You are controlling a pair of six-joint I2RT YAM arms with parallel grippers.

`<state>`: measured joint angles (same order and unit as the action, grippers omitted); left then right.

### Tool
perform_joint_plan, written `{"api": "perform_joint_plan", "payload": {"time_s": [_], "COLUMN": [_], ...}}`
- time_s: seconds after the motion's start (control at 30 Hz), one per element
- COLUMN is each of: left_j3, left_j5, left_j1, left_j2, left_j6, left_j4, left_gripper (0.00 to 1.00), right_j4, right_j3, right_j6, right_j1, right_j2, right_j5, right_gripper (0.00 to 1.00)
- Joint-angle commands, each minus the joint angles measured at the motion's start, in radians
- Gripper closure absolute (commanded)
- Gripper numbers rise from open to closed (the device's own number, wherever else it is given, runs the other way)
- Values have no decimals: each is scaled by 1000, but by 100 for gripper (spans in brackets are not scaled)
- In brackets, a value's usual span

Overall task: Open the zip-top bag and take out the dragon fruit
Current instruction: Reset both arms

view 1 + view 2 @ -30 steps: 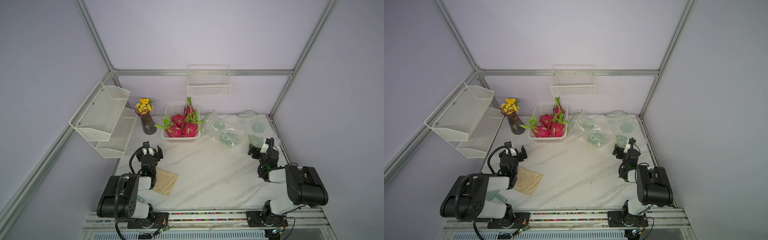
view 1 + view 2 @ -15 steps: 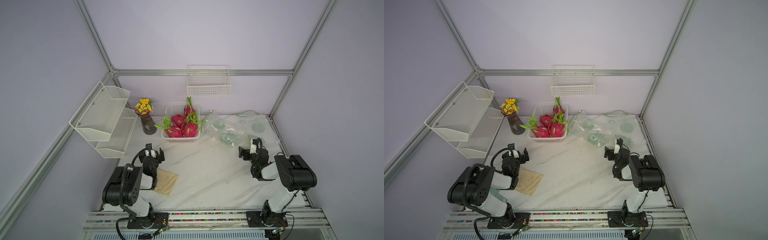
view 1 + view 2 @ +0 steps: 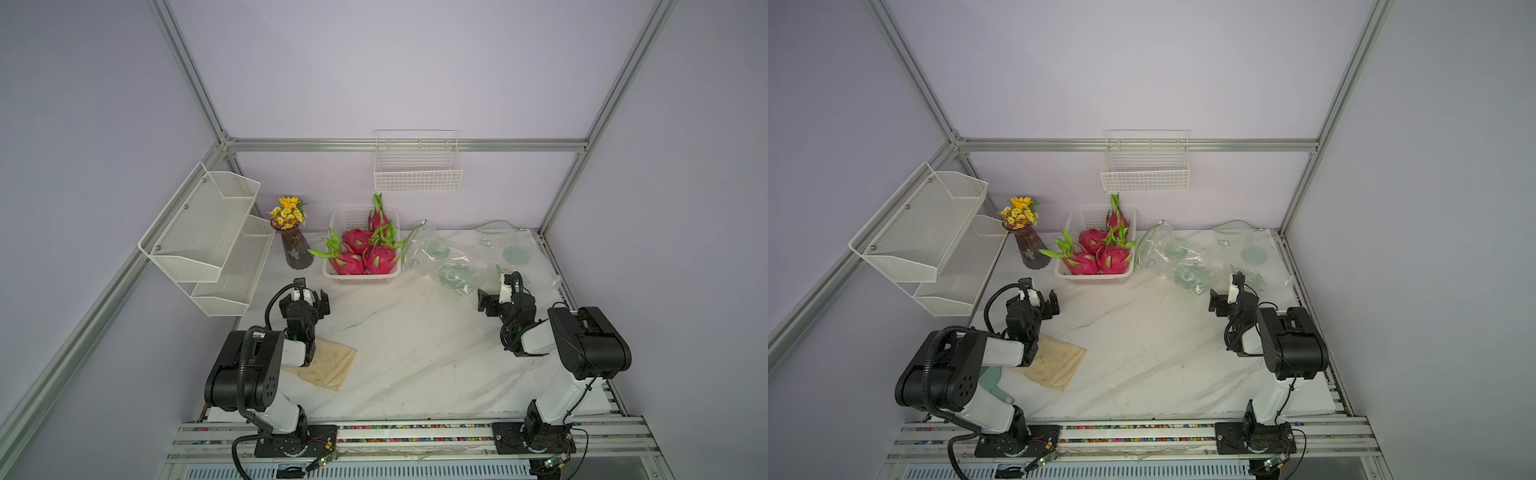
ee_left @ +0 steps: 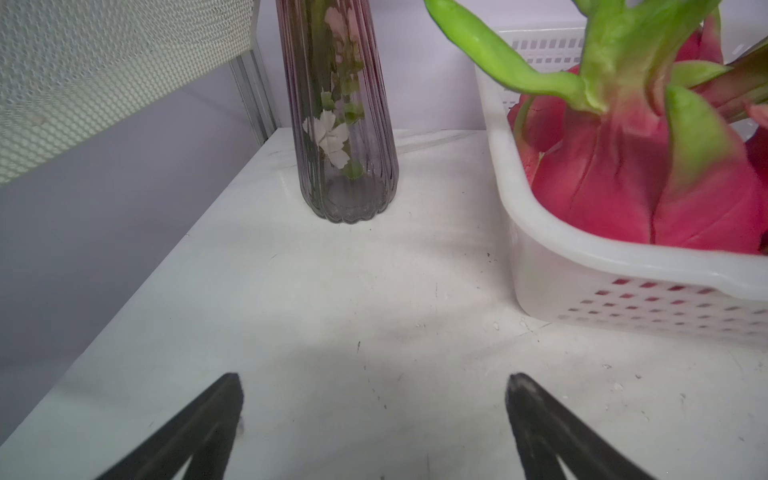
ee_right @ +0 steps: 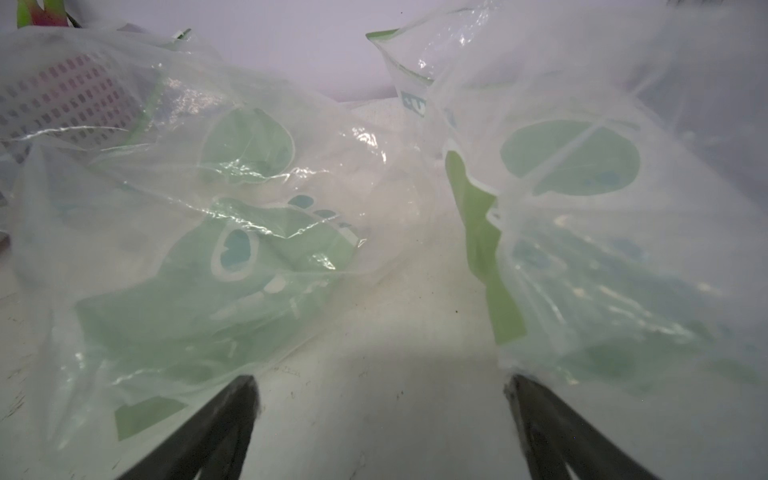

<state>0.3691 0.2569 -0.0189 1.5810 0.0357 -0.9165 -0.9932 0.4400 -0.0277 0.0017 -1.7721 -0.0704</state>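
Note:
Several magenta dragon fruit (image 3: 360,252) (image 3: 1096,254) (image 4: 623,178) with green scales lie in a white slotted basket (image 3: 360,279) (image 4: 582,270) at the back of the table. Crumpled clear zip-top bags (image 3: 453,272) (image 3: 1187,270) (image 5: 232,232) with green prints lie to its right. None shows fruit inside. My left gripper (image 3: 304,305) (image 3: 1038,305) (image 4: 374,386) is open over bare table, in front of the basket's left corner. My right gripper (image 3: 496,301) (image 3: 1227,299) (image 5: 380,386) is open, low and facing the bags. One bag's edge (image 5: 582,332) reaches one fingertip.
A ribbed glass vase (image 3: 296,249) (image 4: 345,124) of yellow flowers stands left of the basket. A white mesh shelf (image 3: 208,232) hangs on the left wall, a wire basket (image 3: 417,174) on the back wall. A tan cloth (image 3: 332,365) lies under my left arm.
My right gripper has swung left, closer to the bags. My left gripper has shifted slightly right. Both stayed open.

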Motion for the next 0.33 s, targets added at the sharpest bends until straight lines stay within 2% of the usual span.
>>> {"api": "perform_joint_plan", "payload": {"time_s": [0.0, 0.3], "left_j3": [9, 5], "left_j5": [-2, -7], "left_j1": [7, 8], "left_j2": [-13, -5], "left_j6": [-19, -20], "left_j4": [-25, -42], "left_gripper": [0, 0], "right_j4": [-20, -21], "right_j3": [12, 12], "right_j6": [23, 22], "right_j1": [0, 0], "right_j2": [-2, -2], "right_j5": [6, 6], "right_gripper": [3, 3]}}
